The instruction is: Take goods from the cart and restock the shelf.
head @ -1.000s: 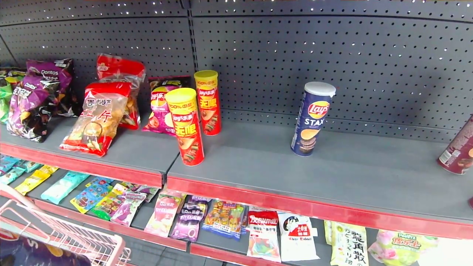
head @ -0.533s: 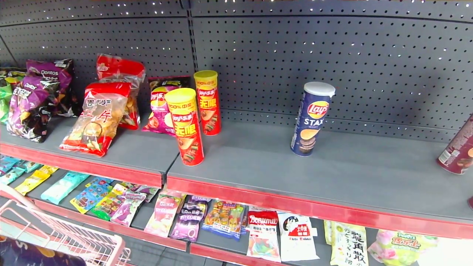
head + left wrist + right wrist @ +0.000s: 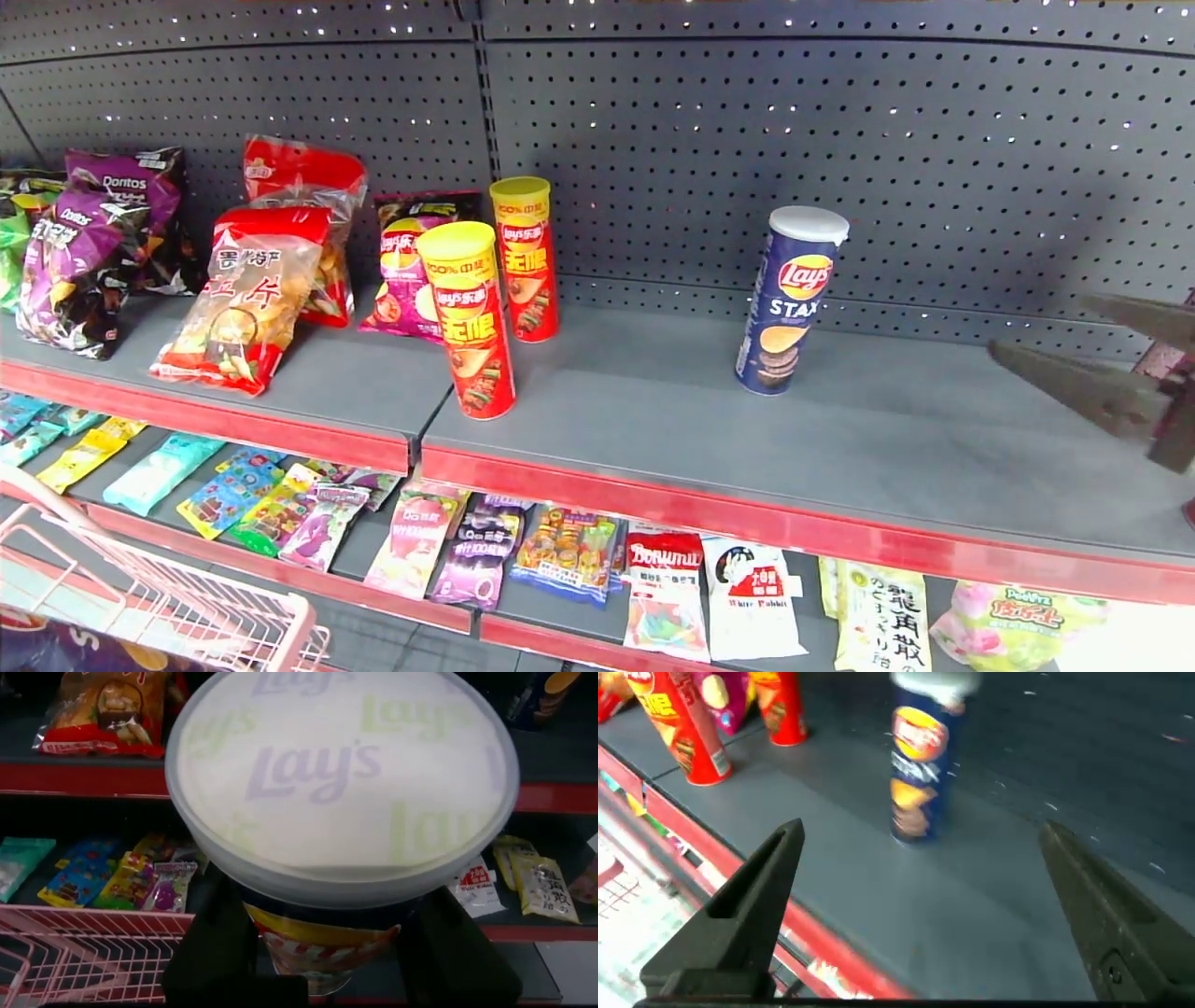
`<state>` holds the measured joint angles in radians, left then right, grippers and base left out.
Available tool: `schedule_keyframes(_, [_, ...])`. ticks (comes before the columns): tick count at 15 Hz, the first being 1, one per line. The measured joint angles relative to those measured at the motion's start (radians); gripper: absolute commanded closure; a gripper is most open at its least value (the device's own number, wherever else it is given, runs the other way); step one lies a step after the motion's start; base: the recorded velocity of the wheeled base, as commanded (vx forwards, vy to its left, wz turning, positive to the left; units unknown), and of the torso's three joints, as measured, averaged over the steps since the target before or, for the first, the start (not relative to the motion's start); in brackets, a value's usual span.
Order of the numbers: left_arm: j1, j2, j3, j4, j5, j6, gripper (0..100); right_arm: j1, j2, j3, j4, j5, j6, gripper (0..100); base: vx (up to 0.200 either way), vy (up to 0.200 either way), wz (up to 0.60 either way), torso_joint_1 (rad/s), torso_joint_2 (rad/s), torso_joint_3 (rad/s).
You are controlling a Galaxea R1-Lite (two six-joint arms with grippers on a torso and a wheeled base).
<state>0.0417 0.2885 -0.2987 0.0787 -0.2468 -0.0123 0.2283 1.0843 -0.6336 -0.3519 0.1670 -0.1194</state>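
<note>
My left gripper is shut on a chip can with a white plastic lid; its dark fingers clamp the can's body on both sides, in front of the shelf. My right gripper stands open over the right part of the upper grey shelf board, with nothing between its fingers. In the right wrist view that gripper faces a blue chip can standing upright. The same blue can is mid-shelf in the head view. A pink wire cart is at the lower left.
Two red cans with yellow lids and several snack bags fill the shelf's left half. A maroon can leans behind the right gripper's fingers. Candy packets lie on the lower shelf. Bare board lies between the red cans and the blue can.
My right gripper has come into the head view from the right edge, open, and now covers most of the maroon can. The goods on the shelf have not moved.
</note>
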Motion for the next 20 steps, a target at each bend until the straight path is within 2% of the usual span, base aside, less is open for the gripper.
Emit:
schedule_keyframes(3, [-0.001, -0.001, -0.001, 0.000, -0.001, 0.001, 100, 0.066, 0.245, -0.085, -0.119, 0.003, -0.005, 0, 0.000, 0.000, 0.00, 0.000, 0.00, 0.000])
schedule_keyframes(6, [-0.001, -0.002, -0.002, 0.000, -0.003, 0.002, 100, 0.094, 0.394, -0.181, -0.137, 0.003, -0.008, 0, 0.000, 0.000, 0.00, 0.000, 0.00, 0.000])
schedule_keyframes(11, [-0.001, -0.001, -0.006, -0.001, -0.002, 0.001, 100, 0.093, 0.510, -0.237, -0.140, -0.041, -0.002, 0, 0.000, 0.000, 0.00, 0.000, 0.00, 0.000])
schedule_keyframes(20, [0.001, 0.000, -0.004, 0.000, 0.004, -0.001, 100, 0.055, 0.693, -0.459, -0.141, -0.091, 0.009, 0, 0.000, 0.000, 0.00, 0.000, 0.00, 0.000])
